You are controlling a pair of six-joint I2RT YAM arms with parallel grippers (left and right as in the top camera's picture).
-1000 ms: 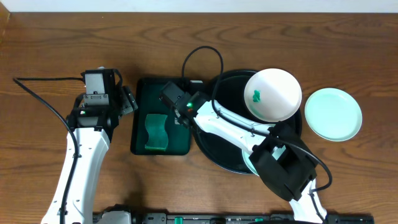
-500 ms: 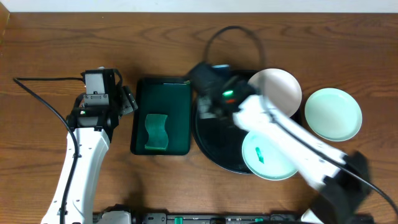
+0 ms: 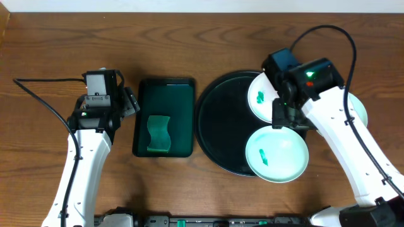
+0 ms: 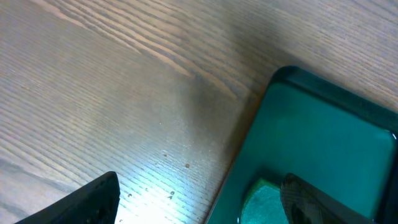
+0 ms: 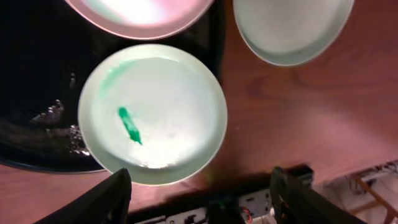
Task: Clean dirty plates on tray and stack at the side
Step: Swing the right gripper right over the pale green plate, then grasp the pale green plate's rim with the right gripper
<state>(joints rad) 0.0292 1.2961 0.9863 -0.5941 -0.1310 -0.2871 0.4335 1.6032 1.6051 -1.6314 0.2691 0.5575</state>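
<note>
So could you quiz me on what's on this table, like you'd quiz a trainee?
1. True or false: the green sponge lies in the rectangular green tray.
2. How many plates sit on the round black tray?
3. The right claw is: A) gripping a plate, B) open and empty, C) shut on the sponge.
Key: 1 true; 2 two; 3 B.

The right arm point(image 3: 344, 139) is covering most of the plate point(image 3: 361, 112) sitting just past the tray's point(image 3: 214, 107) right edge.
</note>
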